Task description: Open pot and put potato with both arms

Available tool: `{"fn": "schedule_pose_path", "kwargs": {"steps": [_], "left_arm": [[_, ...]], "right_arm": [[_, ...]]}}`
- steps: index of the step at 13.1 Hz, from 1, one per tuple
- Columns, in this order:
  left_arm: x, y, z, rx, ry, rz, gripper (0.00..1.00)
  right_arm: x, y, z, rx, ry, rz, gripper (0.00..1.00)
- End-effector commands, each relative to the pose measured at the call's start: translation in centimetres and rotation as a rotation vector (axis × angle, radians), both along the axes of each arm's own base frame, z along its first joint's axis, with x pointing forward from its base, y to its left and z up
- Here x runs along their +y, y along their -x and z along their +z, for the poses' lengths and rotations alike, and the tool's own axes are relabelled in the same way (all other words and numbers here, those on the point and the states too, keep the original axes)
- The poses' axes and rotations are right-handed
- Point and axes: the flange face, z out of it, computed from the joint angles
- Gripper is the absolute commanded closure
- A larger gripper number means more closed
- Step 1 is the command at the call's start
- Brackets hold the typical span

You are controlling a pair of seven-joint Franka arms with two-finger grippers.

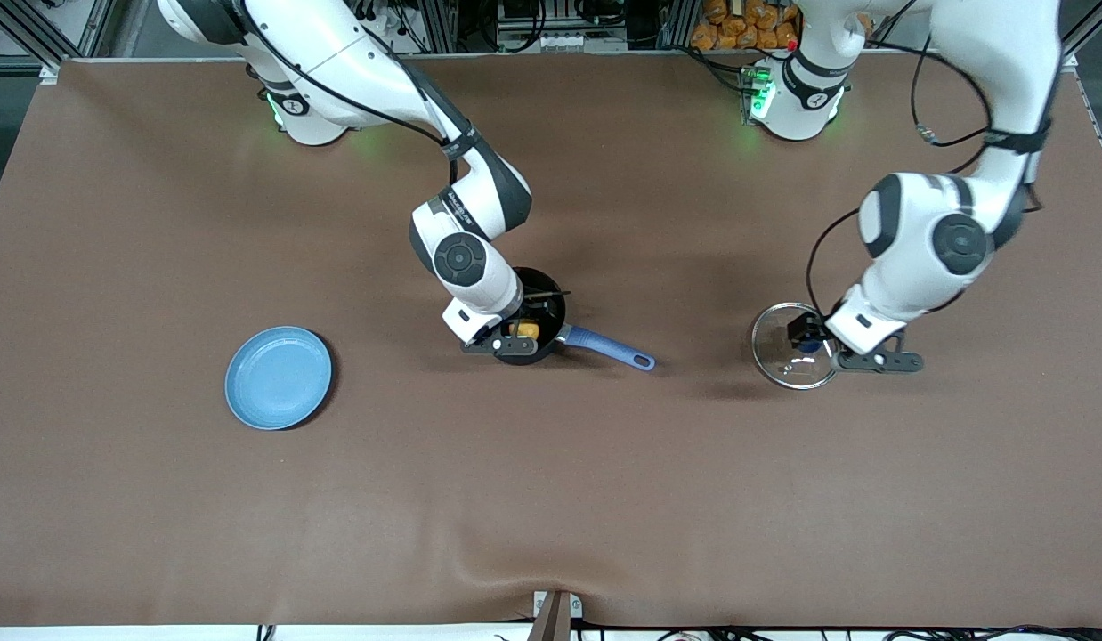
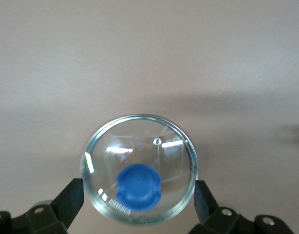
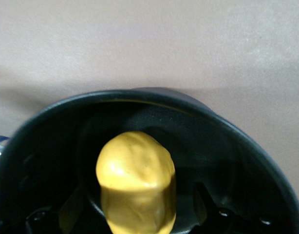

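We take this for a robotics lab, two white Franka arms (image 1: 480, 223) bolted along one edge of a table (image 1: 551, 499) under brown cloth, aluminium frame rails (image 1: 97, 31) and loose cables (image 1: 925, 89) along that edge, green status lights (image 1: 760, 93) glowing at the bases

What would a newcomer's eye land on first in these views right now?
Probably the yellow potato sitting inside the black pot mid-table, with the right gripper open over it. Next, the glass lid with its blue knob lying on the table toward the left arm's end, the left gripper open well above it. The blue plate sits alone toward the right arm's end.
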Motion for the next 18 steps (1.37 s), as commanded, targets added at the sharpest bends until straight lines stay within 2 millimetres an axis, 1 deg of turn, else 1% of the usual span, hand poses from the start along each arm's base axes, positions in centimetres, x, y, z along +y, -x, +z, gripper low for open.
{"fn": "schedule_pose_path", "kwargs": {"steps": [1, 2, 3, 5, 6, 7, 8, 9, 10, 11, 12, 13, 15, 17, 18], "left_arm": [[1.5, -1.7, 8.8, 0.027, 0.018, 0.029, 0.00], [1.9, -2.1, 12.0, 0.042, 0.019, 0.033, 0.00], [2.8, -2.3, 15.1, 0.057, 0.020, 0.042, 0.00], [3.4, -1.9, 22.0, 0.051, 0.011, 0.076, 0.00], [3.7, -1.7, 24.3, 0.028, 0.010, 0.079, 0.00], [4.5, -1.4, 26.6, 0.007, 0.004, 0.089, 0.00], [5.0, -1.1, 28.8, -0.018, -0.024, 0.086, 0.00], [4.5, -0.7, 29.8, -0.023, -0.081, 0.068, 0.00], [4.6, -0.1, 30.6, -0.019, -0.097, 0.074, 0.00], [4.3, 0.4, 31.0, -0.015, -0.087, 0.074, 0.00], [4.1, 1.0, 32.2, -0.030, -0.067, 0.074, 0.00], [4.3, 2.0, 33.7, -0.055, -0.056, 0.081, 0.00], [4.1, 2.5, 34.0, -0.041, -0.056, 0.083, 0.00], [3.9, 2.8, 34.1, -0.026, -0.056, 0.090, 0.00], [3.4, 3.4, 34.7, -0.028, -0.054, 0.095, 0.00]], "right_arm": [[-0.4, -0.4, 3.4, -0.008, 0.005, -0.011, 0.00], [-0.5, -0.4, 4.3, -0.006, 0.004, -0.009, 0.00], [-0.8, -0.6, 5.5, -0.004, 0.002, -0.011, 0.00], [-1.0, -0.5, 7.8, 0.001, 0.000, -0.006, 0.00], [-1.3, -0.4, 9.1, 0.009, 0.003, -0.004, 0.00], [-2.3, -0.9, 11.2, 0.008, 0.004, -0.013, 0.00], [-4.1, -1.7, 13.6, -0.001, 0.014, -0.026, 0.00], [-6.5, -2.6, 16.3, -0.014, 0.040, -0.050, 0.00], [-9.3, -4.0, 18.4, -0.036, 0.076, -0.078, 0.00], [-12.4, -5.5, 20.3, -0.046, 0.105, -0.108, 0.00], [-15.0, -6.5, 22.2, -0.048, 0.139, -0.100, 0.00], [-16.8, -7.2, 23.7, -0.050, 0.172, -0.048, 0.00], [-21.7, -8.3, 26.6, -0.061, 0.199, -0.015, 0.00], [-26.4, -8.9, 28.5, -0.073, 0.198, 0.063, 0.00], [-28.9, -9.2, 29.7, -0.087, 0.195, 0.081, 0.00]]}}
